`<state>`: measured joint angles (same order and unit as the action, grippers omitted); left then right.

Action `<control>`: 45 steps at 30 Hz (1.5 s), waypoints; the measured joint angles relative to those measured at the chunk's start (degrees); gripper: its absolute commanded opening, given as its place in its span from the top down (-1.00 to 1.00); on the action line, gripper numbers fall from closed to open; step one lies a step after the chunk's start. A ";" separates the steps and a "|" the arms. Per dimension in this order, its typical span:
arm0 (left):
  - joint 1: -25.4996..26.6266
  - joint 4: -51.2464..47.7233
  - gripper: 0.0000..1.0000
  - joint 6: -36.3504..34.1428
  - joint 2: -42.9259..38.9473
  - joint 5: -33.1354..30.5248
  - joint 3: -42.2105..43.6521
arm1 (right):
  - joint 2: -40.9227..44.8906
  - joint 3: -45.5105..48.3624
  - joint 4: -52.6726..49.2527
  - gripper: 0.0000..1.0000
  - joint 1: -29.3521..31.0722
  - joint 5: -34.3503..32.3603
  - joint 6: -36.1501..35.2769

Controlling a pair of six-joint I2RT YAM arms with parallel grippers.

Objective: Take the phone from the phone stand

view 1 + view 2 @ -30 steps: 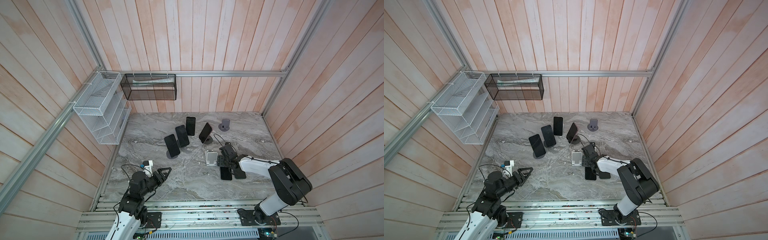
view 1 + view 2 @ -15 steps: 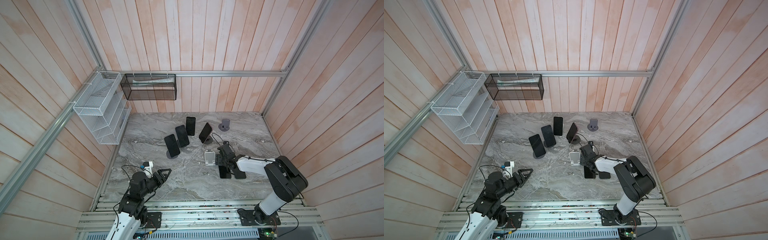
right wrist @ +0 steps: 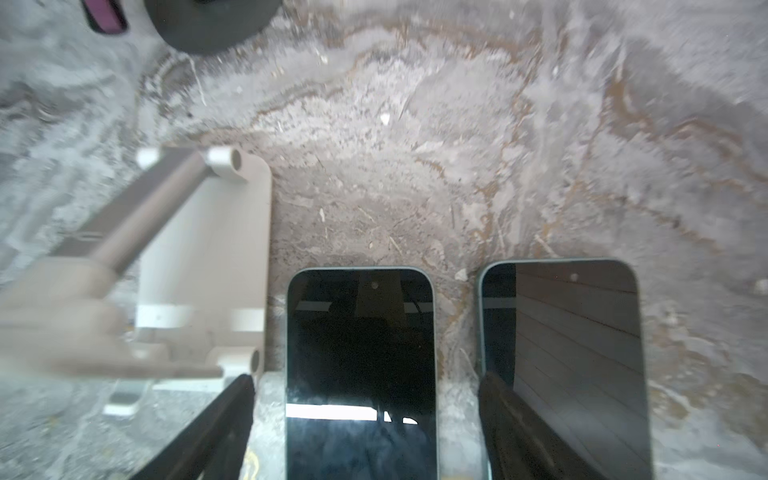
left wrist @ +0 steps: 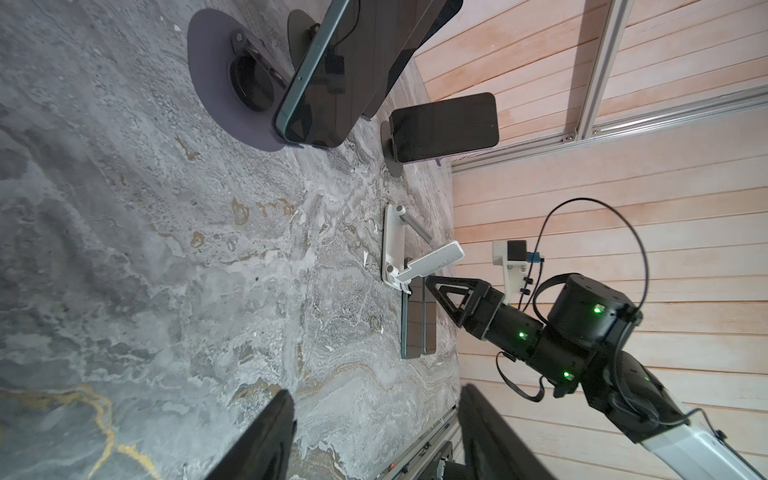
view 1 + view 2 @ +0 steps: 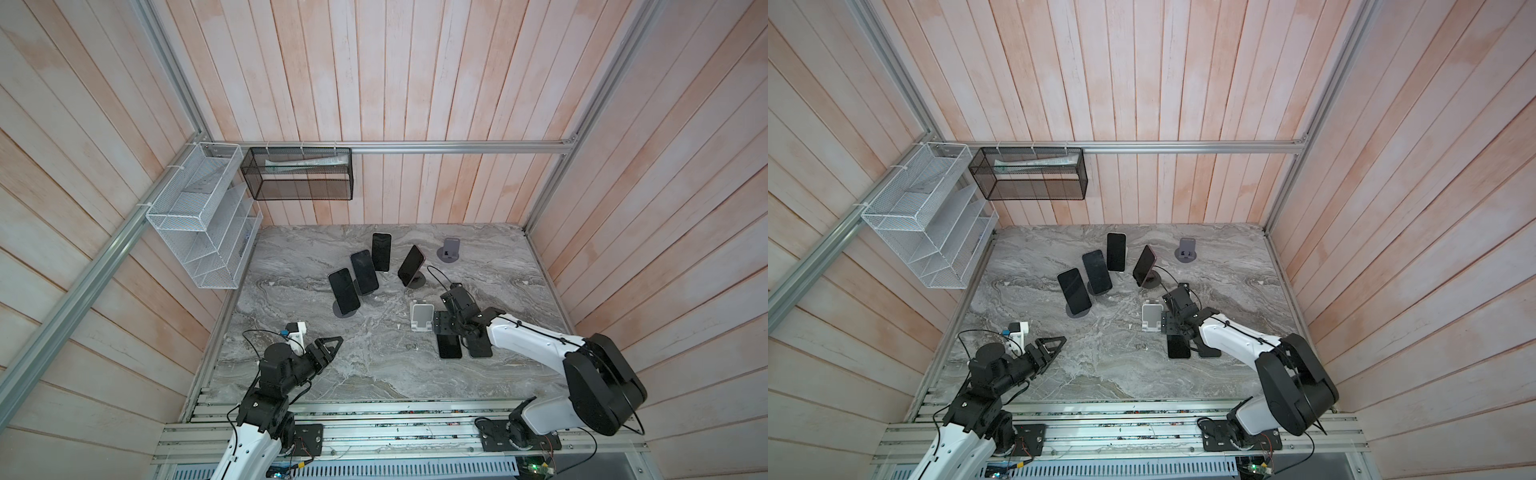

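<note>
Our right gripper [image 3: 365,376] held nothing — its jaws stood wide around the phone [image 3: 359,324] beside the white stand [image 3: 203,266]. Pulling away crooked, we could knock that stand over.

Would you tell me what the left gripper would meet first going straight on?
Likely the white phone stand, across bare table; depth is unclear, so it might touch the table first.

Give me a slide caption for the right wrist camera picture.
Right pincer open astride a phone lying flat beside a second phone, the white stand empty alongside on the marble table.
</note>
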<state>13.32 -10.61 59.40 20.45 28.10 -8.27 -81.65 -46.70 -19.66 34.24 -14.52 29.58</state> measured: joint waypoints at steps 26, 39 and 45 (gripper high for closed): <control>0.00 0.98 -0.34 1.33 -1.25 1.29 0.04 | -14.93 -13.16 2.05 -0.53 6.49 2.38 3.43; 0.00 1.05 -0.34 1.73 -1.27 1.70 -1.07 | -14.88 -13.27 1.77 -0.26 8.17 -3.72 1.68; 0.00 1.14 -0.34 2.16 0.09 2.19 -2.21 | -7.74 -11.76 2.86 -0.25 8.48 -8.61 0.76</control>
<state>13.32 -9.47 61.56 20.53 30.28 -10.48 -89.38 -58.46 -16.80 42.72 -23.14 30.35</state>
